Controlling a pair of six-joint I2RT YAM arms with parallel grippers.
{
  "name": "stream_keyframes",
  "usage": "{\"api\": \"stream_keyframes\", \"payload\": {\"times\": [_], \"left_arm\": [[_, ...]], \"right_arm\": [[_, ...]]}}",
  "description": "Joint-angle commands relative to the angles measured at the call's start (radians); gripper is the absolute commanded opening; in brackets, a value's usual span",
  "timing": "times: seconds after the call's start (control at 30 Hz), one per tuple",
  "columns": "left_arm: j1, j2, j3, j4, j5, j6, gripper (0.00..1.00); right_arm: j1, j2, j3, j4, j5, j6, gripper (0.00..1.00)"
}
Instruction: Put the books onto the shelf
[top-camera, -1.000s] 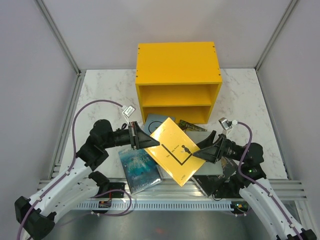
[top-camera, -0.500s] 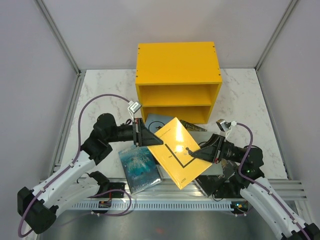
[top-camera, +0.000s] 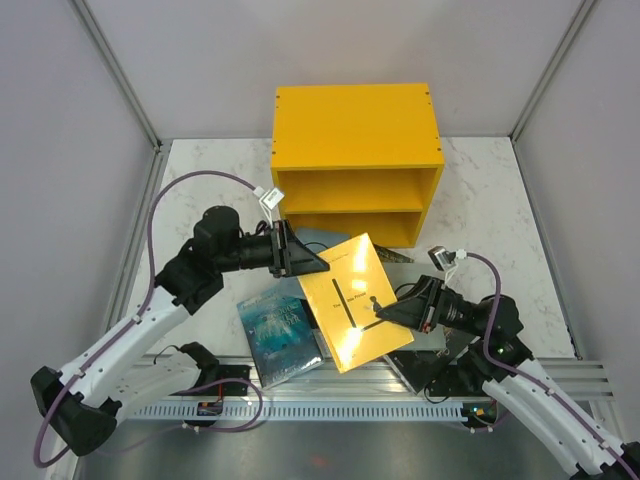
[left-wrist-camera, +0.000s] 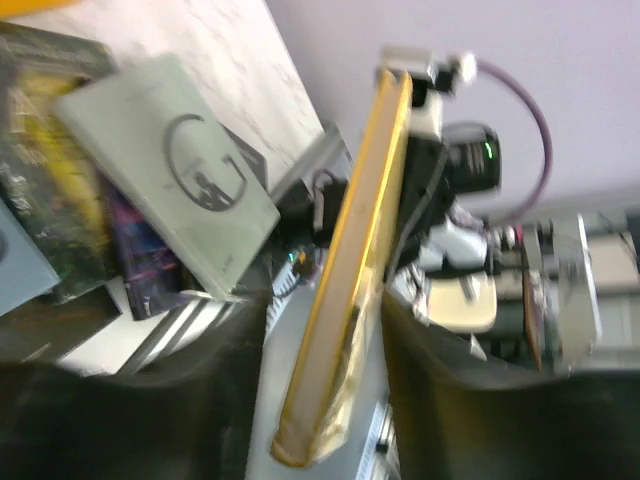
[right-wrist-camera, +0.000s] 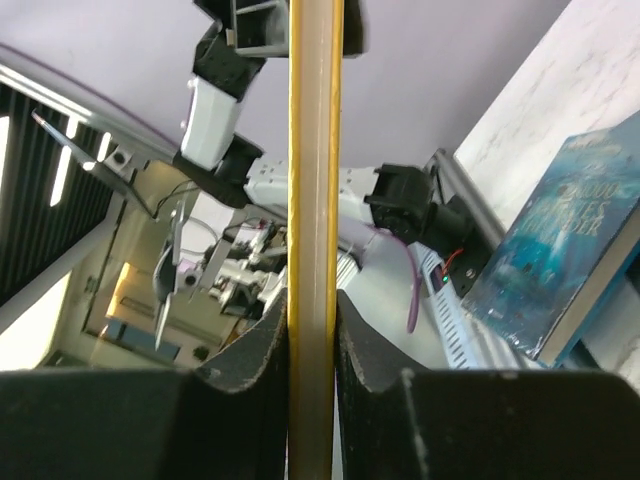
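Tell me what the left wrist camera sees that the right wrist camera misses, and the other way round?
Only the left wrist view shows the grey book with the big G, lying on darker covers, and the right arm beyond. Only the right wrist view shows the blue ocean-cover book lying on the marble table, and the left arm. Both show the yellow book edge-on, standing between dark fingers.
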Motion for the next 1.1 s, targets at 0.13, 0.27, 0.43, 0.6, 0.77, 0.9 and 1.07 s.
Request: {"api": "stream_keyframes", "payload": {"times": [0.13, 0.27, 0.43, 0.6, 0.77, 0.9, 1.07], "left_arm": [[0.018, -0.061, 0.237, -0.409, -0.411, 0.207, 0.92], [0.019, -0.101, 0.310, -0.517, -0.531, 0.229, 1.00], [0.019, -0.208, 0.334, -0.586, -0.614, 0.243, 1.00], [0.019, -0.271, 0.313, -0.638, -0.634, 0.243, 1.00], [0.019, -0.333, 0.267, -0.661, -0.625, 0.243, 1.00], [0.019, -0.365, 0.247, -0.689, -0.622, 0.260, 1.00], [0.019, -0.385, 0.253, -0.736, -0.637, 0.298, 1.00]], "right_arm": [[0.009, -0.029, 0.226, -0.224, 0.229, -0.082, 0.00], [0.009, 0.043, 0.345, -0.321, 0.304, -0.088, 0.00], [0.010, 0.110, 0.523, -0.467, 0.430, -0.115, 0.00], [0.010, 0.255, 0.758, -0.548, 0.562, -0.124, 0.00], [0.009, 0.495, 1.115, -0.732, 0.687, -0.265, 0.00], [0.007, 0.704, 1.416, -0.896, 0.776, -0.421, 0.00], [-0.124, 0.929, 1.697, -1.044, 0.731, -0.506, 0.00]]}}
